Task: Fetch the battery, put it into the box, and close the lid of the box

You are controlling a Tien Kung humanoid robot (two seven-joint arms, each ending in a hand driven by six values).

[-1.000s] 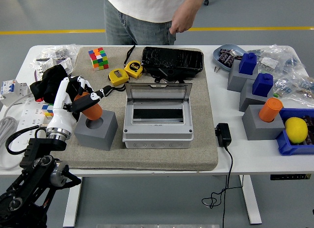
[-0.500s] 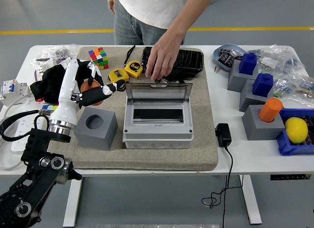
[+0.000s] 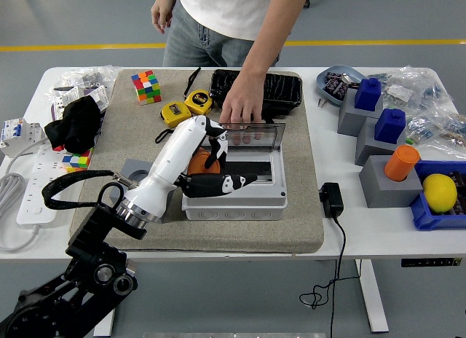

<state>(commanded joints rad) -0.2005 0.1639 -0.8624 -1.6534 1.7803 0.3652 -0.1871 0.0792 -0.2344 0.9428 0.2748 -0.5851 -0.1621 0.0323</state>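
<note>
The orange cylindrical battery (image 3: pixel 197 163) is in my left hand (image 3: pixel 215 167), whose fingers are curled round it. The hand hangs over the left part of the open grey box (image 3: pixel 234 200), at its opening. The box's clear lid (image 3: pixel 258 138) stands upright at the back. A person at the far side rests a hand (image 3: pixel 239 109) on the lid's top edge. The grey block with a round hole (image 3: pixel 131 171) that carried the battery is partly hidden behind my left forearm. My right arm is out of view.
A Rubik's cube (image 3: pixel 146 87), two yellow tape measures (image 3: pixel 177 113) and a black tray (image 3: pixel 273 87) lie behind the box. A black adapter (image 3: pixel 331 199) lies right of the mat. Grey blocks (image 3: pixel 384 183) and a blue bin with a lemon (image 3: pixel 439 192) stand at far right.
My left hand lifted the battery out of the grey block and carried it right, over the box opening. The person's hand came down onto the lid's top edge.
</note>
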